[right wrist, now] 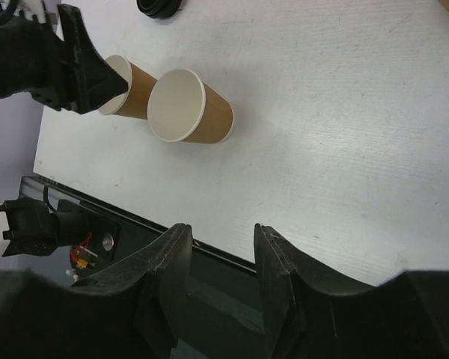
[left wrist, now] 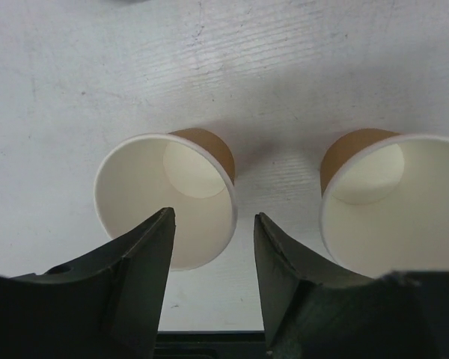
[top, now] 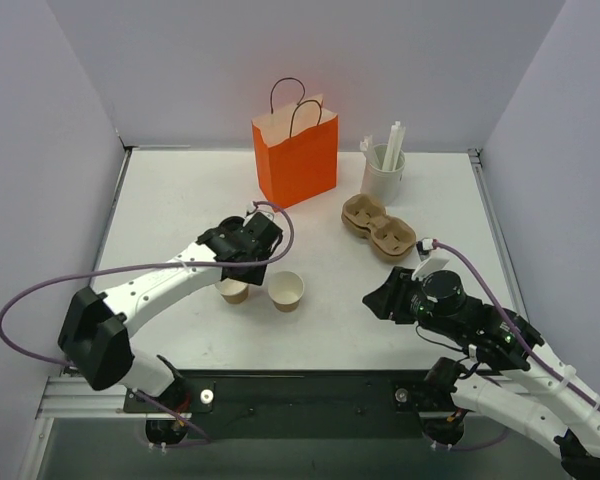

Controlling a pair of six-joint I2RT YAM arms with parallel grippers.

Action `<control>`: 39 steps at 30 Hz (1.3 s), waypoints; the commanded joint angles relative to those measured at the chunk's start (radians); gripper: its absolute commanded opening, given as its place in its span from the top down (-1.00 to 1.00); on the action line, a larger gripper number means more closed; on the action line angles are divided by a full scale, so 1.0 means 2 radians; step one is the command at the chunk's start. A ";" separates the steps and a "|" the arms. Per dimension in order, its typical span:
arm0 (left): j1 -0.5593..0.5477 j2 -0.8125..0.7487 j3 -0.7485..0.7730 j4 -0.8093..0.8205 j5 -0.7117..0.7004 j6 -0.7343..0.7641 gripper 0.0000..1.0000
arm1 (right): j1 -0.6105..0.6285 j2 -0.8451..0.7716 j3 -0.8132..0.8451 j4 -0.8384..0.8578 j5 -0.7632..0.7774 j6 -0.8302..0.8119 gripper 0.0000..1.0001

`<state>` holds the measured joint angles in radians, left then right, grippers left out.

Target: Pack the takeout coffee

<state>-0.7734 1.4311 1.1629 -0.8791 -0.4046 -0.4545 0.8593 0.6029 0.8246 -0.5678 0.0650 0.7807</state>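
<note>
While the left tool point(left wrist: 213, 217) hangs spread, a lidless cup point(left wrist: 153, 198) sits under it.

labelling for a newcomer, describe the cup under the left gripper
From the orange bag, come toward the near edge to two lidless cups side by side. It is the left cup, beneath the left gripper; the right cup stands uncovered.

A white desk point(top: 180, 210) with a matte, faintly scuffed top fills the middle of the scene. It is enclosed on three sides by plain pale lavender-grey panels: a back wall point(top: 180, 60), a left wall point(top: 40, 150) and a right wall point(top: 570, 120). Along the desk's near edge runs a black strip point(top: 310, 390) with an aluminium rail point(top: 60, 400) at its left end, and the light is soft and even, casting only faint shadows.
</note>
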 commanded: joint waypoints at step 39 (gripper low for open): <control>0.391 0.002 0.100 -0.066 0.007 0.019 -0.20 | 0.011 -0.043 0.033 -0.019 -0.007 -0.018 0.10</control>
<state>0.0395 1.5337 1.1908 -0.9779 -0.4416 -0.4099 0.8722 0.5259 0.8532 -0.6006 0.0441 0.7574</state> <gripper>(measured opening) 0.557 0.449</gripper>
